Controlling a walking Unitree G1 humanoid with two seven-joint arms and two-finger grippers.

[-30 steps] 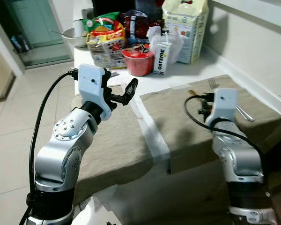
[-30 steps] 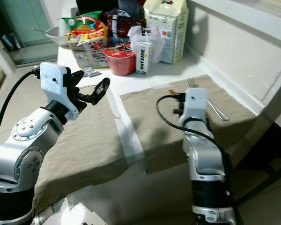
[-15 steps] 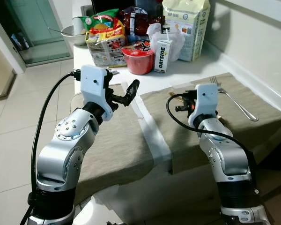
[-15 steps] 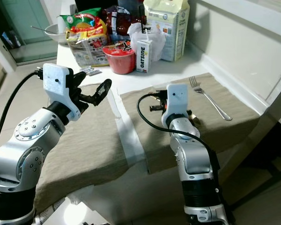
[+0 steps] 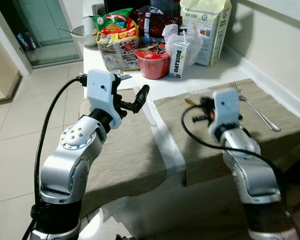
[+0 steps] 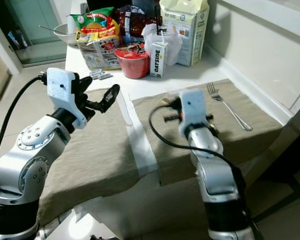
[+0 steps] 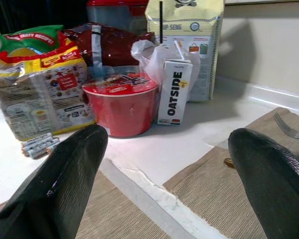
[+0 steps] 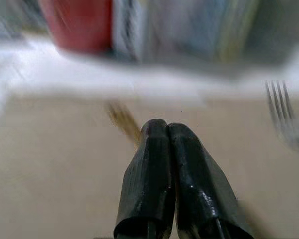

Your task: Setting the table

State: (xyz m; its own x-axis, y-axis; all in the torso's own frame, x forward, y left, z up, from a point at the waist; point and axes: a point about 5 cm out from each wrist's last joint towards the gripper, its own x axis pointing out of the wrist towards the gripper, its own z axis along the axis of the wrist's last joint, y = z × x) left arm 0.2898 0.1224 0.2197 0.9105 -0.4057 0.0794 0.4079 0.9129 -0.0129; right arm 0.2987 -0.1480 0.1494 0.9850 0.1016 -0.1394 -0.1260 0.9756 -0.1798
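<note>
A silver fork [image 5: 255, 111] lies on the right beige placemat [image 5: 190, 145], tines toward the groceries. My right gripper [image 8: 165, 127] is shut low over that mat, left of the fork, and its wrist [image 5: 224, 106] is blurred. A small gold-coloured utensil end [image 8: 120, 119] lies just beyond its tips; I cannot tell whether they touch it. My left gripper [image 5: 132, 100] is open and holds nothing. It hovers over the far corner of the left placemat [image 5: 125, 155]. Its fingers [image 7: 65, 174] stand wide apart.
Groceries crowd the far end of the table: a red noodle cup [image 5: 152, 64], an Oatside carton [image 5: 178, 59], snack bags [image 5: 117, 40], a tall pale bag [image 5: 205, 30] and a bowl [image 5: 80, 34]. Batteries [image 7: 37, 144] lie near the cup. A white wall ledge [image 5: 285, 95] runs along the right.
My right arm swung left away from the fork, then drifted slightly back right, and is blurred now. The fork stays on the mat. The left arm has held still.
</note>
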